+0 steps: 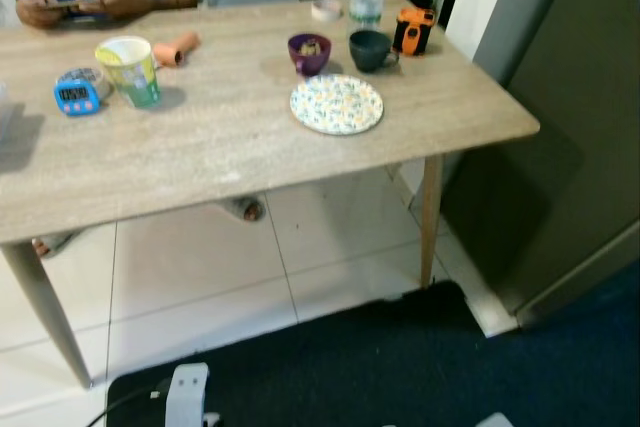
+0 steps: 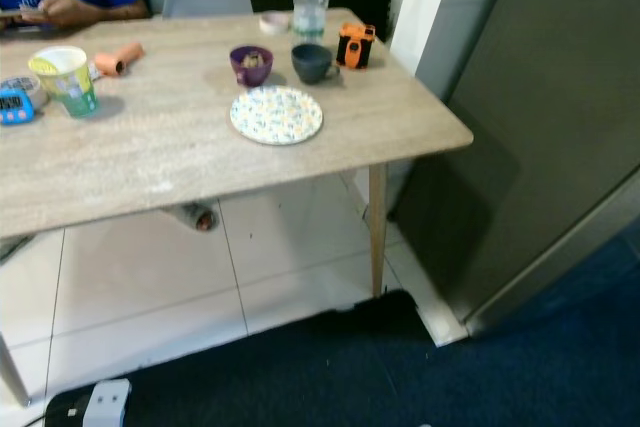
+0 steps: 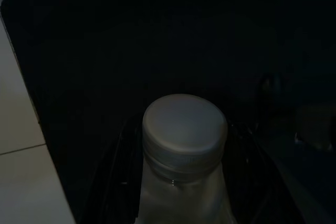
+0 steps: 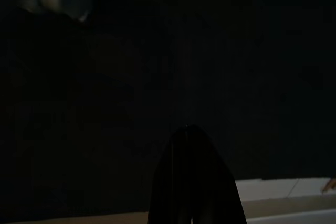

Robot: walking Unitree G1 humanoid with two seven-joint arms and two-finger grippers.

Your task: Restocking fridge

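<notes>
Bottle [image 3: 181,161] sits pinched in left pincer [image 3: 184,182]; right pincer's [image 4: 191,182] state unclear.

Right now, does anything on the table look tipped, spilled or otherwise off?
One thing: the orange cup lies on its side near the table's far edge, beside the upright paper cup. No spill is visible, and the floral plate sits flat.

A pale-capped bottle [image 3: 184,150] sits clamped between the left tool's [image 3: 184,182] black fingers, above dark carpet.
</notes>
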